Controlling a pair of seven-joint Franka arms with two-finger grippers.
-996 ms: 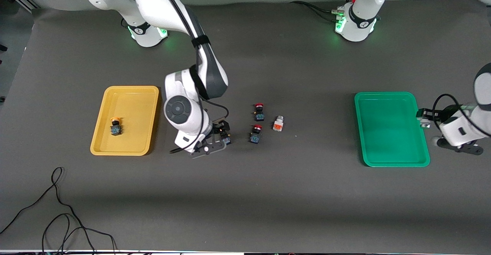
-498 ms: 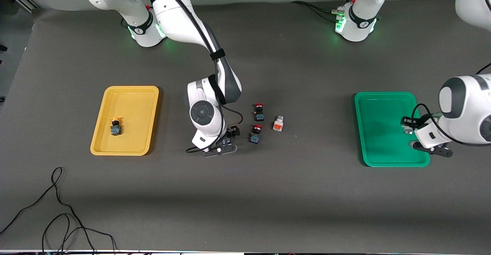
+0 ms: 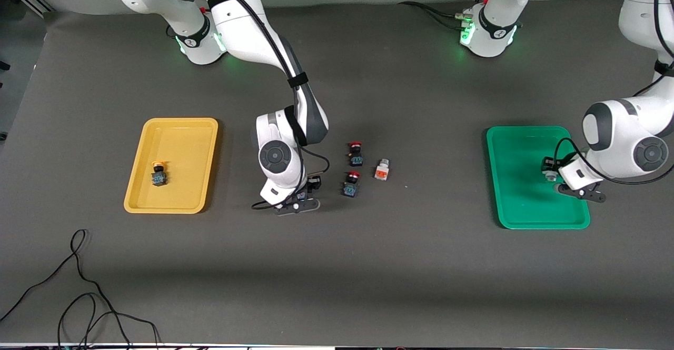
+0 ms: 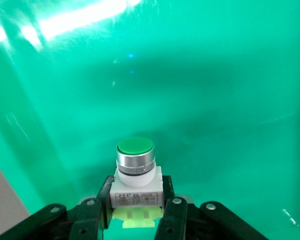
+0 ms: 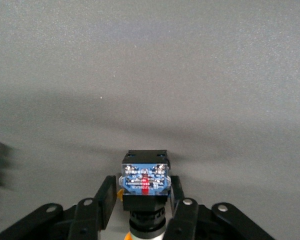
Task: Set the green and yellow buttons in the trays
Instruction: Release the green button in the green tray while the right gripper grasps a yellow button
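Note:
My left gripper (image 3: 549,174) is shut on the white-bodied green button (image 4: 135,150) and holds it just above the floor of the green tray (image 3: 518,197). In the left wrist view the tray (image 4: 215,75) fills the picture round the gripper (image 4: 136,194). My right gripper (image 3: 304,195) is low at the table beside the red-capped buttons. Its fingers are open on either side of a black-bodied yellow-capped button (image 5: 144,176) that lies on the table, with a small gap showing; in its wrist view the gripper (image 5: 142,194) straddles it. A second yellow button (image 3: 158,173) lies in the yellow tray (image 3: 181,131).
Two red-capped black buttons (image 3: 356,153) (image 3: 351,182) and a small white and orange part (image 3: 381,170) lie mid-table, close to the right gripper. A black cable (image 3: 79,287) loops near the front edge at the right arm's end.
My left gripper carried the green button from beside the green tray to over its floor. My right arm came down almost straight, and its gripper settled lower round the yellow button.

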